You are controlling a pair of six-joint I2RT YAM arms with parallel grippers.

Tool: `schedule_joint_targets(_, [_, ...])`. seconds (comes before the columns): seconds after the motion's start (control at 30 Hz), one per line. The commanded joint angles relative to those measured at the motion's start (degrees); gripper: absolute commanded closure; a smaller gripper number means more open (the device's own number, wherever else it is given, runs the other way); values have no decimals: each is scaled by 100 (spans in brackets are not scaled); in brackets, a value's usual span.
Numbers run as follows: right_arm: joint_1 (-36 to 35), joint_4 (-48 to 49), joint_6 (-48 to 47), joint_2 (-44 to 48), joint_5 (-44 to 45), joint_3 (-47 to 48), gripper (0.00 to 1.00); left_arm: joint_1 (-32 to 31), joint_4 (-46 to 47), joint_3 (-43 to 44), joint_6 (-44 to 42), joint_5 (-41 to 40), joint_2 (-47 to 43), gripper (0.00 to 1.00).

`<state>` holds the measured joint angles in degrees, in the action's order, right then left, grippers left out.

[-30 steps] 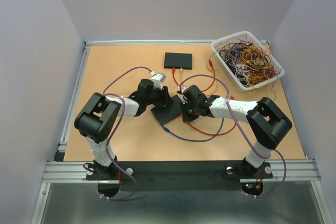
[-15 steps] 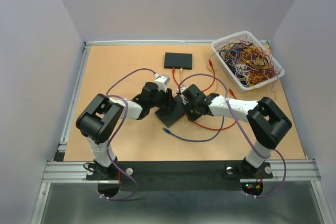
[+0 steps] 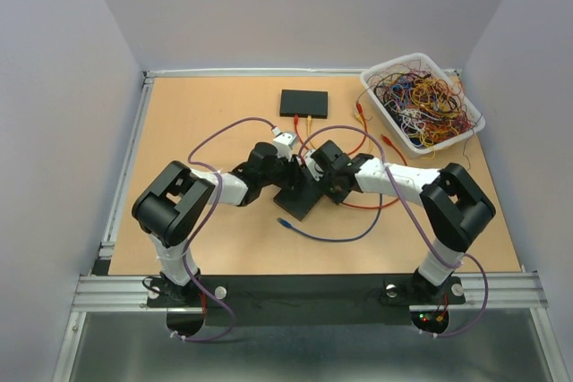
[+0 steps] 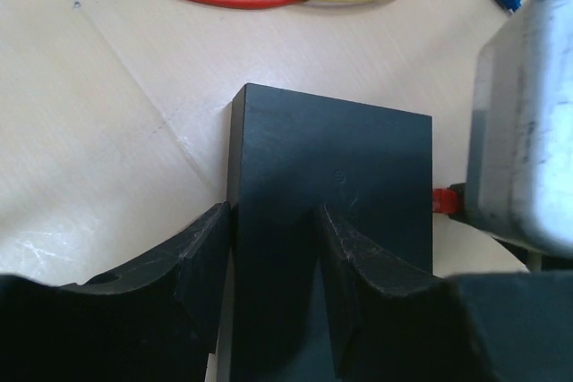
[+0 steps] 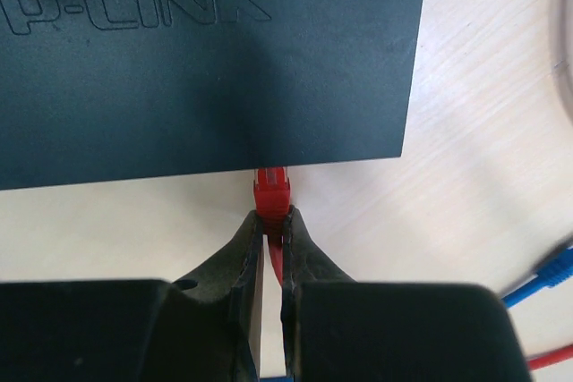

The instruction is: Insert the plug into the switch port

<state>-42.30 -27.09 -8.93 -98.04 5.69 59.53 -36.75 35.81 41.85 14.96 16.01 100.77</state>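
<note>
Tan table (image 3: 197, 123) between plain grey walls (image 3: 295, 6), seen from above; both arms reach inward and meet near its centre.

Item under inspection: a black switch (image 3: 298, 199) lying between the two grippers, turned at an angle to the table edges. Embossed lettering shows on its top face.

Left gripper (image 4: 273, 252): clamped on the switch at one end, with one finger (image 4: 204, 257) against the side face and the other over the top face.

Right gripper (image 5: 271, 239): pinched tight on the red plug (image 5: 271, 187) by its rear end, the red cable running back between the fingers. The plug's nose meets the switch's side face close to one corner, and its tip is hidden under the top edge (whether it is seated in a port cannot be told).

Other items noted:
- A blue cable (image 3: 331, 237) loops across the near table. Its blue plug (image 3: 283, 220) lies free just beside the switch's near corner.
- A second black switch (image 3: 303, 102) sits at the far side with a yellow and a red cable leading from it.
- A white bin (image 3: 400, 131) of tangled wires stands at the far right corner, well apart from both grippers
</note>
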Motion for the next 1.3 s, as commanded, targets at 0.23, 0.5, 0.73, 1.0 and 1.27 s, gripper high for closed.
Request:
schedule_joint_targets(0.23, [3, 2918, -549, -111, 178, 481, 100, -886, -1050, 61, -230, 1826, 417, 56])
schedule_joint_targets(0.5, [64, 5309, 92, 540, 389, -582, 99, -1044, -1103, 26, -292, 2257, 478, 56])
schedule_joint_targets(0.73, [73, 5882, 321, 699, -200, -662, 100, -1167, -1261, 175, -318, 2319, 689, 56])
schedule_joint_targets(1.0, [82, 5680, 497, 830, -314, -907, 100, -1168, -1296, 114, -257, 2038, 540, 55])
schedule_joint_targets(1.27, [82, 5364, 717, 1023, -402, -1075, 99, -1036, -1875, 236, 33, 818, 426, 53])
